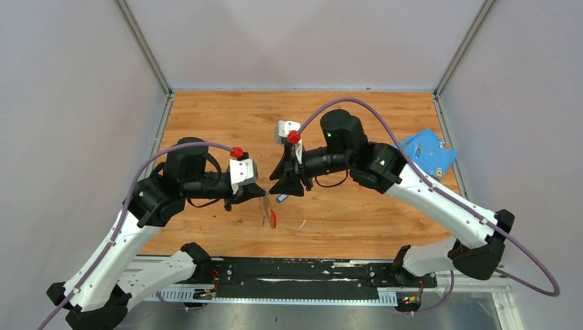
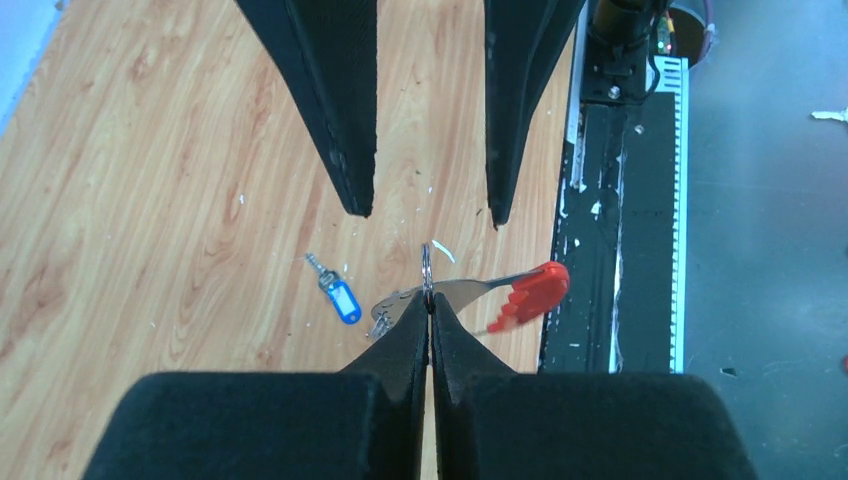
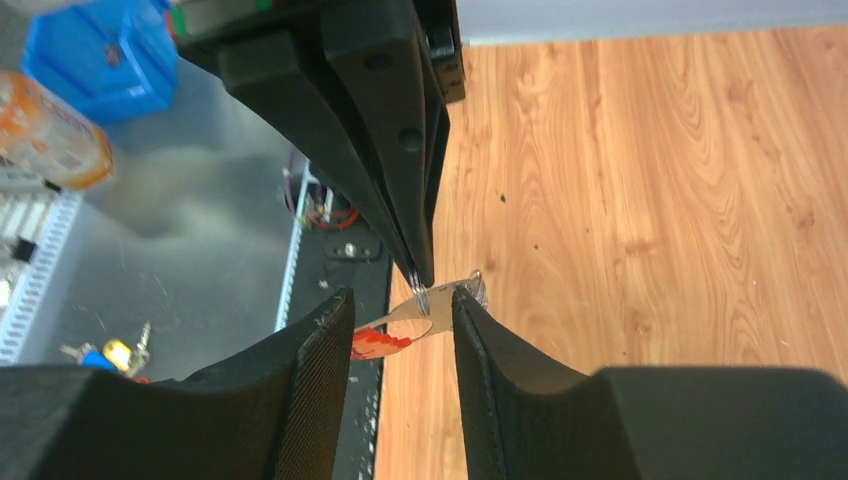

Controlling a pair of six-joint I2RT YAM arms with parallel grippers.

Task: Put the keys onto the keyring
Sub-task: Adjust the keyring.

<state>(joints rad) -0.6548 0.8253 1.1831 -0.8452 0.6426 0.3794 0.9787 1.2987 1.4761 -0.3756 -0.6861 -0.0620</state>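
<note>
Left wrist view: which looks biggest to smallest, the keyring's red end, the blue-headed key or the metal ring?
1. red end biggest, then blue-headed key; the key lies on the table, farther off than the gripped keyring, so it looks smaller.
2. metal ring: smallest, a thin sliver seen edge-on.

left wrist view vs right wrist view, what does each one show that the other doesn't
Only the left wrist view shows the blue-headed key lying on the table. Only the right wrist view shows a blue container off past the table's edge. Both show the keyring, its metal ring pinched in the shut left gripper, with the right gripper open close by.
</note>
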